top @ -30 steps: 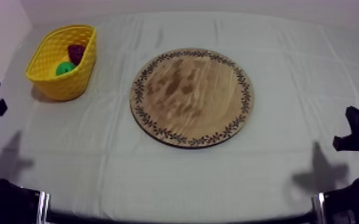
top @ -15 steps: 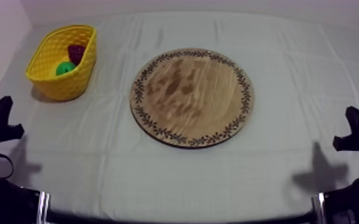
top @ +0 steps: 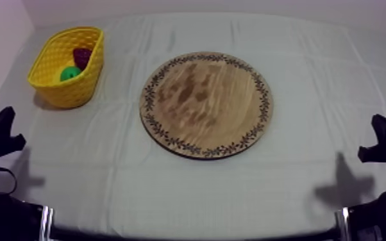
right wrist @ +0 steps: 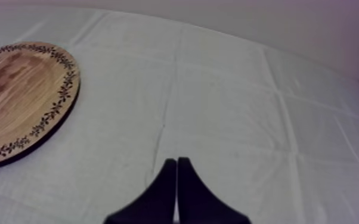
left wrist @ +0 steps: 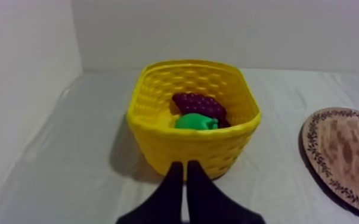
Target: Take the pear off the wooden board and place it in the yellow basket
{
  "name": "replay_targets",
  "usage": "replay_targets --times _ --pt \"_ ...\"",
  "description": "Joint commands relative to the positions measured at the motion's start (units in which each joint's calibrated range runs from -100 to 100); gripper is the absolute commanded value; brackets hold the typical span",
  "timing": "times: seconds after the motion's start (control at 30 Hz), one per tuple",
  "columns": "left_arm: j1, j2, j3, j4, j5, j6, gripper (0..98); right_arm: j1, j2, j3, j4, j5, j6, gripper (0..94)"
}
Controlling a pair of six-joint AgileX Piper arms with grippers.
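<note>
The pear [left wrist: 197, 122], a green toy fruit, lies inside the yellow basket [left wrist: 158, 140], low against the near wall and touching the bunch of grapes [left wrist: 198, 105] behind it. The round wooden board [top: 205, 102] with its leaf-patterned rim is bare and lies well apart from the basket on the grey-white cloth [top: 311, 70].

By my reading the placing is done, and it only remains to rest the arms clear (nothing on the board asks for another grasp). The left gripper [left wrist: 185, 167] has its two black fingers pressed together into a narrow wedge. It holds nothing and points at the basket's near wall from nearby. The right gripper [right wrist: 176, 162] is likewise closed on nothing, over bare cloth beside the board.

To finish well, the left arm should draw away low and straight back, so that its fingers do not knock or tip the light basket. The right arm has no need to move.

No brand, label or writing can be read on the basket, fruit, board or cloth.
</note>
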Motion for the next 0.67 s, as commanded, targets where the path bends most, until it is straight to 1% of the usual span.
replay_targets --times 0.0,0.3,0.63 --pt "0.05 -0.03 0.0 -0.02 0.09 0.59 0.0 0.01 0.01 0.05 0.02 -0.01 0.0 0.5" --pt "0.05 -0.05 0.0 -0.05 0.84 2.84 0.0 0.01 0.01 0.05 0.02 -0.01 0.0 0.5" --pt "0.05 -0.05 0.0 -0.05 1.21 1.55 0.0 0.01 0.01 0.05 0.02 -0.01 0.0 0.5"
